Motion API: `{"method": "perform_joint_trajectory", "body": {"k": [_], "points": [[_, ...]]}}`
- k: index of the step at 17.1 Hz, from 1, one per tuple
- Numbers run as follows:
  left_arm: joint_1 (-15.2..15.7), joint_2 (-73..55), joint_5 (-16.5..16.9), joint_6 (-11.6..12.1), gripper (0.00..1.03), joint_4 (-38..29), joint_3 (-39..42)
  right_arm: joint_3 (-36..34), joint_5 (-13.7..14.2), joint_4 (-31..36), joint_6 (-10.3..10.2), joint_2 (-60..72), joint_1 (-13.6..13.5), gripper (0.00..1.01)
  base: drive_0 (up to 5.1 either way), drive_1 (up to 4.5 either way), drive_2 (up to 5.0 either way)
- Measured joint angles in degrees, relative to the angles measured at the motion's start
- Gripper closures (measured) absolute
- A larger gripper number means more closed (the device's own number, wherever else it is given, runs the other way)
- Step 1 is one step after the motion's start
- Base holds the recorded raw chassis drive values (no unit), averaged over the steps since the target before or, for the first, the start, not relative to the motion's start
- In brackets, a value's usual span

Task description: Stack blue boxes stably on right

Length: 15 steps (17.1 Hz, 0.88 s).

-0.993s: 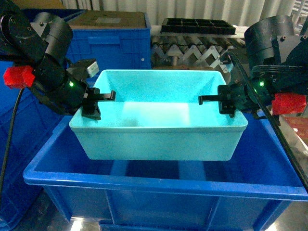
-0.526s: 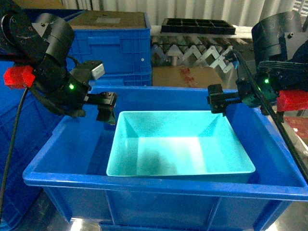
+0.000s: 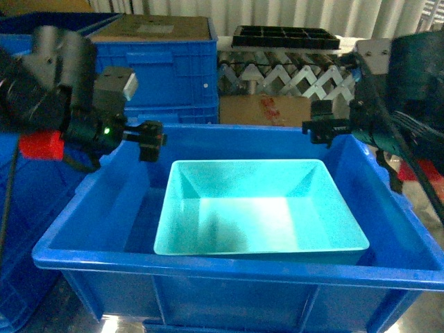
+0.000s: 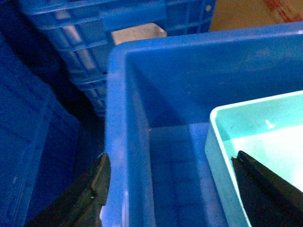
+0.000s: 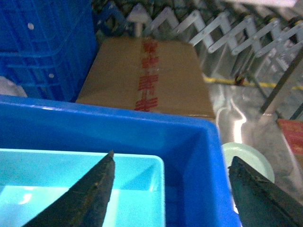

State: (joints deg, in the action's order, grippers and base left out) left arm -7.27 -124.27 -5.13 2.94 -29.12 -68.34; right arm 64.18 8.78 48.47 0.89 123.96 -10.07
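Left arm: black rounded housings, red block, green indicator light, grey rectangular module, black cable.
Right arm: dark housing, black cables, red part.
Left gripper: black fingers.
Right gripper: black fingers.

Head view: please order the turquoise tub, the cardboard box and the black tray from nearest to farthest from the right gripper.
From the right gripper:
1. Cardboard box, just left of it, behind the crate wall.
2. Turquoise tub, below and left, inside the big blue crate.
3. Black tray, at the back, beyond the conveyor.
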Motion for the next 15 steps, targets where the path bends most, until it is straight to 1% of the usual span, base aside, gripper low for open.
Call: {"method": "perform_joint_trajectory", "body": {"k": [1,2,3,4,5,7,8,9,10,12,13,14,15], "points": [[0.5,2.9,-0.9,-1.1,0.39,-13.9,10.1,-7.7,-0.2,9.0,0.0,-3.4,1.4,0.40,0.0,0.00,0.0],[1.1,5.7,-0.9,-1.5,0.48,-23.6,16.4,-12.8,-0.7,14.7,0.0,-6.8,2.4,0.50,0.0,0.00,0.0],[1.8,9.6,-0.6,-1.8,0.57,-31.7,21.6,-17.4,-0.9,18.7,0.0,-10.8,3.3,0.59,0.0,0.00,0.0],[2.6,15.6,-0.5,-2.4,0.70,-39.4,27.0,-23.1,-1.4,21.7,-0.1,-16.2,3.9,0.72,0.0,0.00,0.0],[2.8,19.4,0.0,-2.5,0.79,-42.2,30.7,-27.0,-2.4,22.4,-0.1,-19.2,4.1,0.81,0.0,0.00,0.0],[3.1,23.9,0.9,-2.6,0.97,-42.8,38.1,-34.3,-3.5,22.6,-0.1,-23.0,4.3,0.99,0.0,0.00,0.0],[3.4,24.9,1.3,-2.7,1.01,-42.2,41.9,-37.8,-3.8,22.6,-0.1,-25.0,4.9,0.99,0.0,0.00,0.0],[3.9,28.6,1.7,-2.8,1.01,-41.9,46.5,-41.7,-4.2,20.4,-0.2,-30.1,5.7,0.99,0.0,0.00,0.0],[4.6,35.1,1.9,-2.8,1.01,-38.2,48.8,-44.6,-4.6,18.9,-0.2,-36.1,6.4,0.99,0.0,0.00,0.0],[6.9,42.3,4.9,-2.7,1.01,-37.8,52.4,-48.3,-5.4,18.3,-0.2,-42.1,6.8,0.99,0.0,0.00,0.0],[7.2,44.2,4.9,-2.8,1.01,-36.8,54.1,-50.1,-7.4,17.2,-0.2,-43.9,8.2,0.99,0.0,0.00,0.0],[7.4,44.9,4.8,-2.8,1.01,-36.4,54.8,-50.9,-8.4,16.8,-0.2,-44.6,8.8,0.99,0.0,0.00,0.0],[7.4,45.6,4.8,-2.8,1.01,-36.0,55.6,-51.5,-8.4,16.4,-0.2,-45.3,9.4,0.99,0.0,0.00,0.0]]}}
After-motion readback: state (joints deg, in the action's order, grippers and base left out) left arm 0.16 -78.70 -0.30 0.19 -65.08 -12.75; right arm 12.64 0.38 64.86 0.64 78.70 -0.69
